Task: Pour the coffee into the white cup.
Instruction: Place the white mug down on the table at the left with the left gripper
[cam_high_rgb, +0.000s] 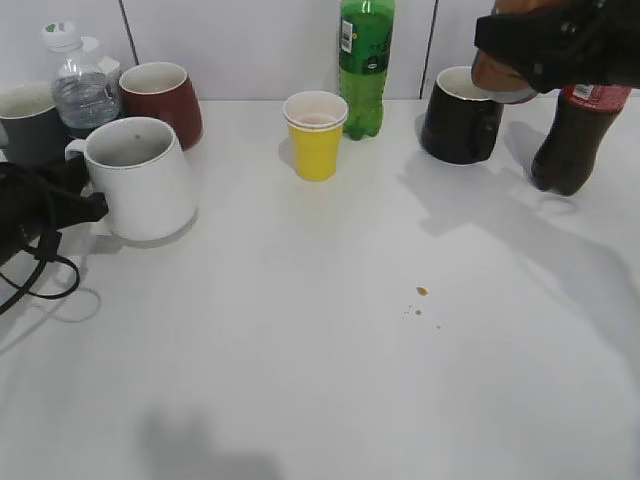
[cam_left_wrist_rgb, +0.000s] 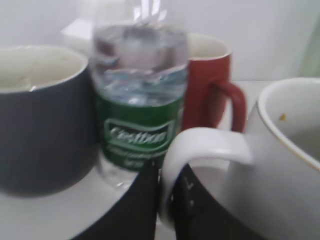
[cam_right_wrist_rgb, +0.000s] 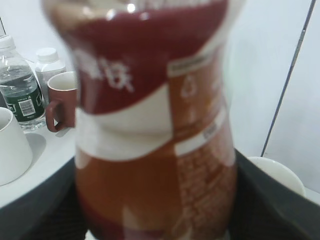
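The white cup (cam_high_rgb: 140, 178) is held just above the left of the table. My left gripper (cam_high_rgb: 72, 198) is shut on its handle (cam_left_wrist_rgb: 202, 147); in the left wrist view the black fingers (cam_left_wrist_rgb: 135, 210) pinch the handle from both sides, gripper (cam_left_wrist_rgb: 167, 200). The coffee (cam_right_wrist_rgb: 155, 125), a curvy bottle of brown liquid with a brown-red label, fills the right wrist view, with my right gripper (cam_right_wrist_rgb: 155, 210) shut on its lower body. In the exterior view the right gripper (cam_high_rgb: 545, 45) holds the coffee (cam_high_rgb: 500, 76) lifted at the far right, above the dark mug, mostly hidden by the arm.
A dark mug (cam_high_rgb: 460, 118) and a cola bottle (cam_high_rgb: 575, 140) stand at the back right. A yellow paper cup (cam_high_rgb: 316, 135) and green bottle (cam_high_rgb: 365, 60) stand at the back middle. A red mug (cam_high_rgb: 165, 100), water bottle (cam_high_rgb: 80, 90) and grey mug (cam_high_rgb: 30, 125) crowd behind the white cup.
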